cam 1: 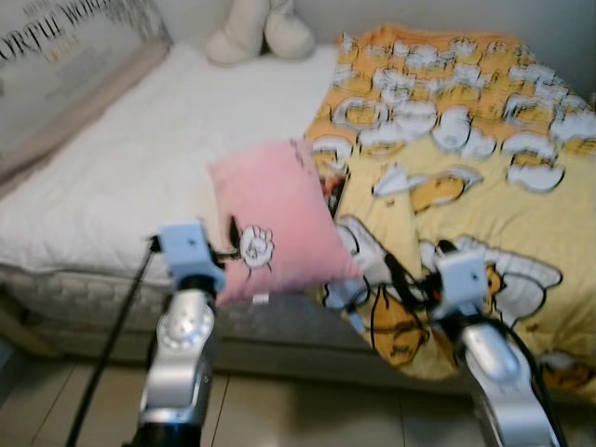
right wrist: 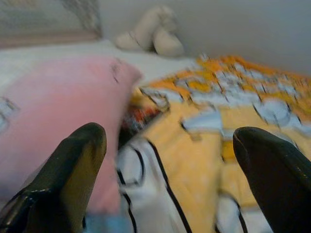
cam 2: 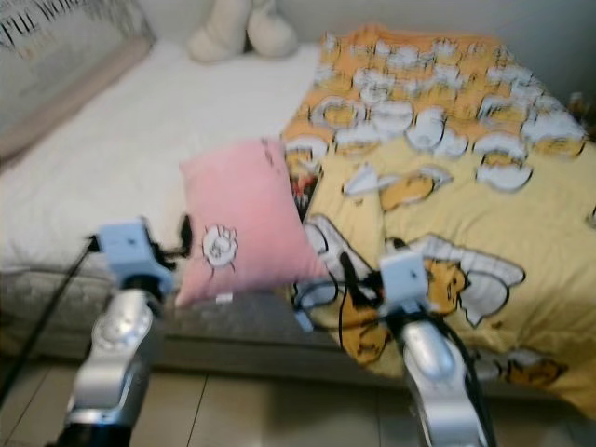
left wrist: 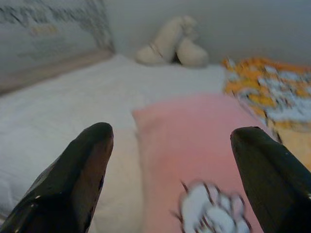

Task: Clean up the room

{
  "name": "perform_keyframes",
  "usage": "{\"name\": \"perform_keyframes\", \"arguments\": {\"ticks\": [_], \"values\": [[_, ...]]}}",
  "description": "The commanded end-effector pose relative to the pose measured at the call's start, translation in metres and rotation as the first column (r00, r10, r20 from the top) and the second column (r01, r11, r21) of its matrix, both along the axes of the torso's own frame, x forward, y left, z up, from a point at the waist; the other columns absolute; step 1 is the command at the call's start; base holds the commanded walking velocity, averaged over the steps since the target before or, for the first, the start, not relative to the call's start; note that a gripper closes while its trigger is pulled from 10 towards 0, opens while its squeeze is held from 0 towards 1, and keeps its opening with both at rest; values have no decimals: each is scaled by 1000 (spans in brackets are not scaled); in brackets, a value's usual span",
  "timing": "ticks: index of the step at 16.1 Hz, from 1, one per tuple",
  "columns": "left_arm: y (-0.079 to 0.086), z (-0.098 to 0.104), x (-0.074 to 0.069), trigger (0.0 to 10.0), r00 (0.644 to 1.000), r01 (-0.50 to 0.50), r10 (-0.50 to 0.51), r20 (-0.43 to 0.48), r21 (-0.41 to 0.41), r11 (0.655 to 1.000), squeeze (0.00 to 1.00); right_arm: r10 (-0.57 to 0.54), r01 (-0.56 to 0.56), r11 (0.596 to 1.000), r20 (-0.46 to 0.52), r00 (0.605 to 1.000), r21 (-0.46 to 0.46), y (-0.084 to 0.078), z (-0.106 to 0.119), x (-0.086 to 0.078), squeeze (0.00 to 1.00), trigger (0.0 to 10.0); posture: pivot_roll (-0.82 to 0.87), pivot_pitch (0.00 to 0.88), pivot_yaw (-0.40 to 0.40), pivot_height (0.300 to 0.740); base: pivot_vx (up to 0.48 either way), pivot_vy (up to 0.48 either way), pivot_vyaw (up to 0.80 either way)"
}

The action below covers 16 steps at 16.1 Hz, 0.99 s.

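Left eye view: pillow [cam 1: 276,220] lies at bed [cam 1: 140,158] edge, three o'clock of left gripper [left wrist: 170,179], blanket [cam 1: 466,177] at two o'clock. Both left and right gripper [right wrist: 170,179] have fingers wide, empty. Likely approaching; next, reach forward and close on the pillow.

Headboard cushion [cam 1: 65,56] lettering blurred, partly readable

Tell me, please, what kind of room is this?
Most likely a bedroom. A bed with a white mattress takes up the scene, with a pink pillow and a yellow cartoon blanket on it, and a cream plush toy by the wall.
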State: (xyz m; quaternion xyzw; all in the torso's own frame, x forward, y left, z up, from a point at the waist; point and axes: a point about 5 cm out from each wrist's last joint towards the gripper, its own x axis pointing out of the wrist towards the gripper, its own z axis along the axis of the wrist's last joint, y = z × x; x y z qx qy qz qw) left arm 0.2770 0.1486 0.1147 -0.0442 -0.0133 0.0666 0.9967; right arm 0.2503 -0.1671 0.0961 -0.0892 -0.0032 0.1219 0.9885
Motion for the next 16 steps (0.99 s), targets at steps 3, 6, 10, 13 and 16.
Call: {"name": "perform_keyframes", "arguments": {"ticks": [3, 6, 10, 13, 16], "values": [[0, 4, 3, 10000, 999, -17, 18, -29, 64, 998, 0, 12, -12, 1000, 7, 1000, -8, 2, 4, 4, 0, 10000, -147, 0, 54, 727, 466, 0, 0], [-8, 8, 5, 10000, 999, 21, -17, -38, 100, 995, 0, -8, 9, 1000, -7, 1000, 29, 7, 12, 11, 0, 10000, -145, 0, 55, 727, 480, 0, 0], [2, 31, 6, 10000, 995, -91, 85, 47, 155, 984, 0, 15, 1, 996, -191, 982, 84, 18, 22, 21, 0, 10000, -148, 0, 59, 727, 480, 0, 0], [7, 52, 23, 10000, 993, -105, 110, -46, 94, 990, 0, 21, -7, 999, -276, 961, 52, 15, 50, 37, 0, 10000, -146, 0, 56, 727, 0, 0, 0], [19, 53, 37, 10000, 970, -60, 64, -236, 23, 998, 0, 57, -25, 996, -390, 919, 86, 16, 54, 37, 0, 10000, -143, 5, 52, 727, 0, 0, 0]]}}
